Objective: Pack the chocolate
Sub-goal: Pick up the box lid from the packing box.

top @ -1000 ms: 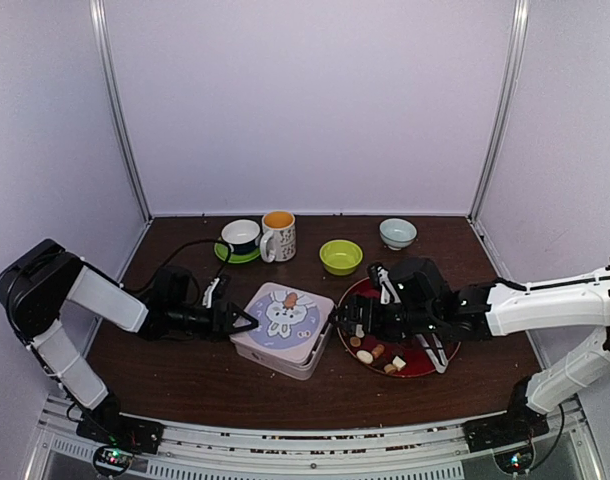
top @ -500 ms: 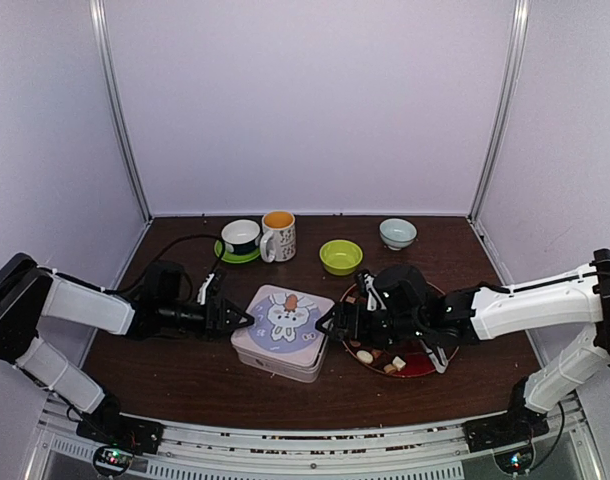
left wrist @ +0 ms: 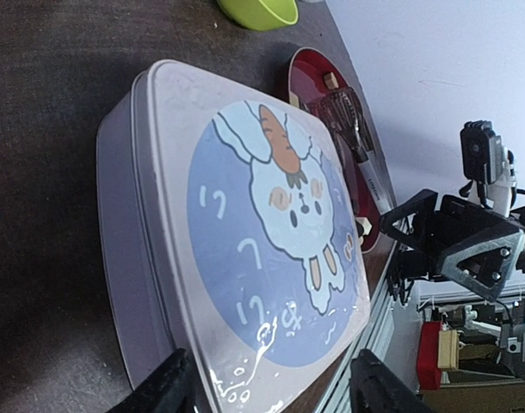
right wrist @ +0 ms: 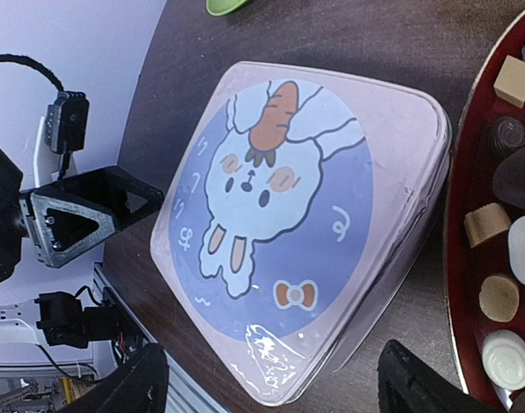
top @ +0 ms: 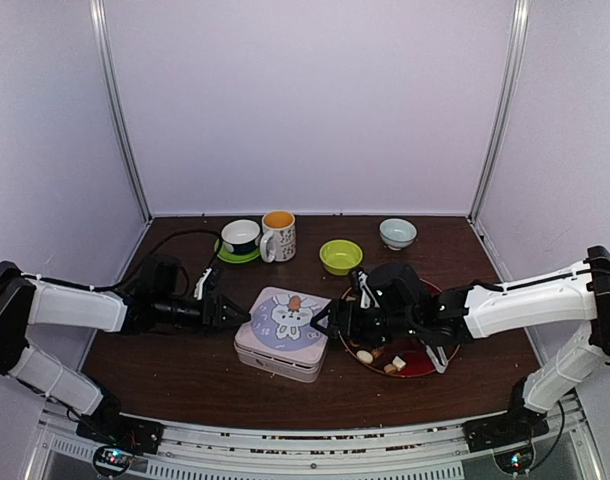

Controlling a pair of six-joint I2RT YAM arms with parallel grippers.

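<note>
Chocolate [right wrist: 491, 224] — brown, dark, cream bites — loose on red plate [right wrist: 462, 271].

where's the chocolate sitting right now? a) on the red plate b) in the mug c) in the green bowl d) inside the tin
a: the chocolate lies loose on the red plate, beside the tin, whose lid is on.
</note>
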